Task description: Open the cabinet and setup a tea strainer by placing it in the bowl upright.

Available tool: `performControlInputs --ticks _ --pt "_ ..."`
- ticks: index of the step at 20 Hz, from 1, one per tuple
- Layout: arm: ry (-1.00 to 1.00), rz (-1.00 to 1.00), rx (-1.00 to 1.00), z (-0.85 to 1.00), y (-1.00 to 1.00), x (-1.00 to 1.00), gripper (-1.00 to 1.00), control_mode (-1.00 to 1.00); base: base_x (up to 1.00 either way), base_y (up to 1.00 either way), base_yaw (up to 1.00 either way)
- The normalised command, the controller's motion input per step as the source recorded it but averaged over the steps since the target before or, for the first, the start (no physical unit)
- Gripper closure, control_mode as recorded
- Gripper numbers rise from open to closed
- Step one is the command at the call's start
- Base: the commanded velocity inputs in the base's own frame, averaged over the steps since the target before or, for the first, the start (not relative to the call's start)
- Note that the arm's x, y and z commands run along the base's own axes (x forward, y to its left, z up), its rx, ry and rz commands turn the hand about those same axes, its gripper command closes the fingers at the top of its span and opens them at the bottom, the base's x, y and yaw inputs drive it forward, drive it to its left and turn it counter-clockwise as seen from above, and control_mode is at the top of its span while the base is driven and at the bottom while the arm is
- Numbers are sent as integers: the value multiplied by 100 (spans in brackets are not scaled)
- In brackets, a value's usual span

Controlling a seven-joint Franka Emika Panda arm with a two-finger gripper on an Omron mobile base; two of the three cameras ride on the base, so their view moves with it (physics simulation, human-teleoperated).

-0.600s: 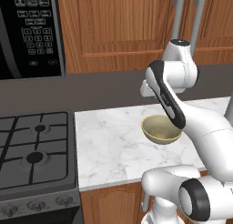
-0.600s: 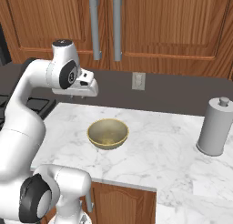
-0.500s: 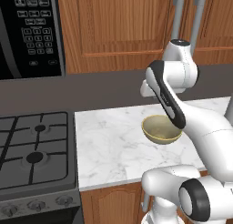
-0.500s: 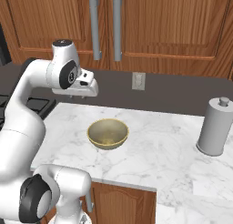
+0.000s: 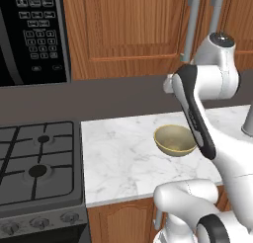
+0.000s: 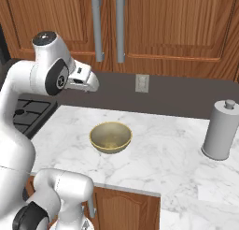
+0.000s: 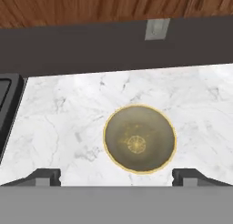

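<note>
**Open gripper held high over the counter, bowl below, cabinet shut**

The two-finger gripper (image 7: 116, 176) on the white arm hangs above the white marble counter (image 6: 158, 154), its dark finger tips (image 7: 42, 176) spread wide with nothing between them. In the hand view they frame the shallow round olive-gold bowl (image 7: 139, 139), which sits upright on the marble below, its smooth inside bare.

In the right base view the same bowl (image 6: 110, 137) stands near the middle of the counter, well apart from a grey cylindrical canister with a knob on top (image 6: 220, 130) at the far right. A black gas stove (image 5: 37, 163) lies to the left of the marble, and a black microwave with a keypad (image 5: 30, 34) hangs above it.

Behind the counter, the wide reddish-brown wooden wall cabinet (image 6: 182, 23) has its raised-panel door closed, its long vertical grey bar handle (image 6: 120, 29) just beside the like handle of the narrower cabinet (image 6: 97, 28) to its left. A small pale wall outlet (image 6: 142, 82) sits on the dark backsplash beneath them.

The arm's wrist seems level with the bottom edge of the cabinets, though the angle makes that hard to judge.
</note>
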Motion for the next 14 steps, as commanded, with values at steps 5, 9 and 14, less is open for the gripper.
performControlInputs --ticks 5,9,14 --pt "-42 -12 0 100 -13 -56 -100 -100 0 0 0" --pt "-29 -12 4 100 -32 -39 -100 -100 0 0 0" --pt "-18 -2 7 72 -28 -10 -100 -100 0 0 0"
